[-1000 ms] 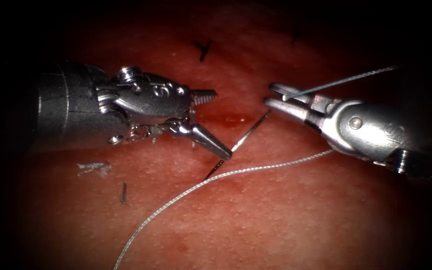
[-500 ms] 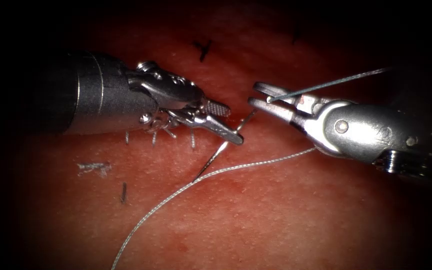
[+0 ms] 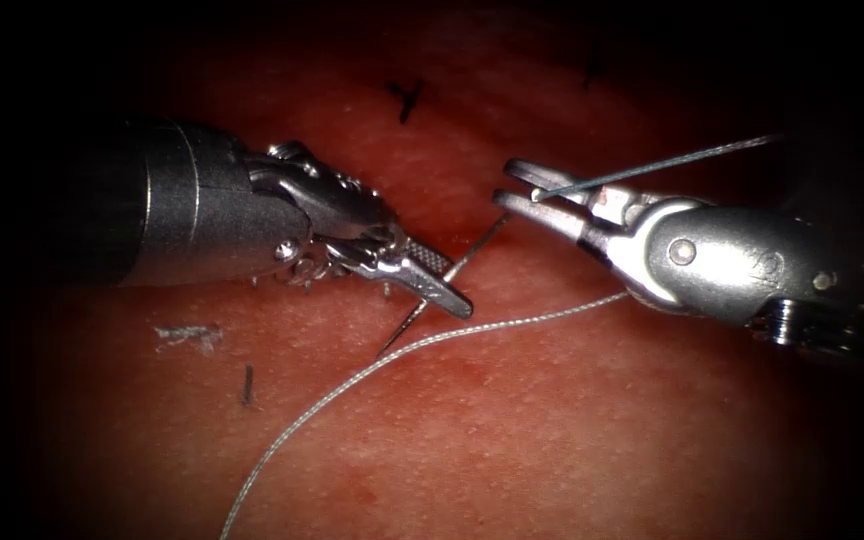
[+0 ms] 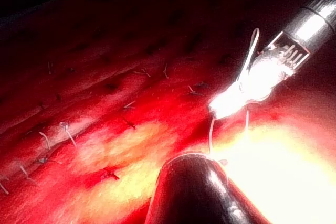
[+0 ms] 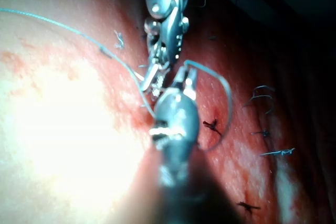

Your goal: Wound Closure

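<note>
left hand (image 3: 442,288) closed on needle (image 3: 457,268) mid-curve, needle clear of tissue (image 3: 552,420) | right hand (image 3: 517,188) clamps thread (image 3: 432,342) | next: steady needle grip

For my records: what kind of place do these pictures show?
Probably a surgical suturing practice bench: two wristed tools, left closed on the needle at mid-curve, right holding thread, over red tissue that the needle is clear of.
</note>
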Available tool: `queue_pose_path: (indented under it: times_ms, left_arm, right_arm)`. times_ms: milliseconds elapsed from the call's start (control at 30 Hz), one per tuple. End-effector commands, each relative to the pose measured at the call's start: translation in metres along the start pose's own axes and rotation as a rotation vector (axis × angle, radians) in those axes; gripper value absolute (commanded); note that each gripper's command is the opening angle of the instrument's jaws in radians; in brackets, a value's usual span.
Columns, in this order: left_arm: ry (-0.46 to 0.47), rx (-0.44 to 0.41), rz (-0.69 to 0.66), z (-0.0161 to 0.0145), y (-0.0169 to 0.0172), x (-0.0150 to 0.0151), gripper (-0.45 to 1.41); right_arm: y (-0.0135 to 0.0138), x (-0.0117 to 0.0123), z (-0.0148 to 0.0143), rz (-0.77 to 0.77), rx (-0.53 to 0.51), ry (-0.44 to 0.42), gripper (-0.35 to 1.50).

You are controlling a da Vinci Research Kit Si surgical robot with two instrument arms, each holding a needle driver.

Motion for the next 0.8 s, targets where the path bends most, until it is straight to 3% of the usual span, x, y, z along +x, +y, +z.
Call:
queue_pose_path:
  times_ms: [33,133,167,200,233,267,333,500,567,800]
  left_arm:
    - [-0.002,0.000,-0.006,0.0005,-0.0003,0.0012,-0.45]
    - [-0.021,-0.036,-0.045,0.0006,-0.0004,0.0014,-0.45]
    - [-0.025,-0.038,-0.048,0.0006,-0.0004,0.0014,-0.45]
    - [-0.025,-0.038,-0.048,0.0006,-0.0004,0.0014,-0.45]
    - [-0.010,-0.054,-0.048,0.0005,-0.0004,0.0015,-0.45]
    - [-0.010,-0.054,-0.048,0.0005,-0.0004,0.0015,-0.45]
    - [0.035,-0.054,-0.059,0.0003,-0.0002,0.0015,-0.45]
    - [0.157,-0.047,-0.069,-0.0004,0.0008,0.0008,-0.45]
    - [0.215,-0.047,-0.081,-0.0005,0.0019,0.0004,-0.45]
    - [0.242,-0.053,-0.092,-0.0005,0.0032,0.0000,-0.45]
  right_arm:
    - [0.0003,0.0000,0.0010,-0.002,-0.001,0.004,-0.35]
    - [0.0002,0.0000,0.0011,-0.008,-0.003,0.004,-0.28]
    - [0.0002,0.0000,0.0012,0.016,-0.002,0.003,0.04]
    - [0.0002,0.0000,0.0012,0.016,-0.002,0.003,0.04]
    - [0.0002,0.0000,0.0016,0.100,-0.013,-0.006,0.62]
    - [0.0002,0.0000,0.0016,0.100,-0.013,-0.006,0.62]
    - [0.0001,0.0001,0.0022,0.246,-0.068,-0.013,0.99]
    - [-0.0003,0.0003,0.0033,0.320,-0.109,-0.053,0.99]
    - [-0.0003,0.0003,0.0033,0.347,-0.172,-0.068,0.94]
    - [-0.0004,0.0000,0.0037,0.348,-0.196,-0.074,0.94]
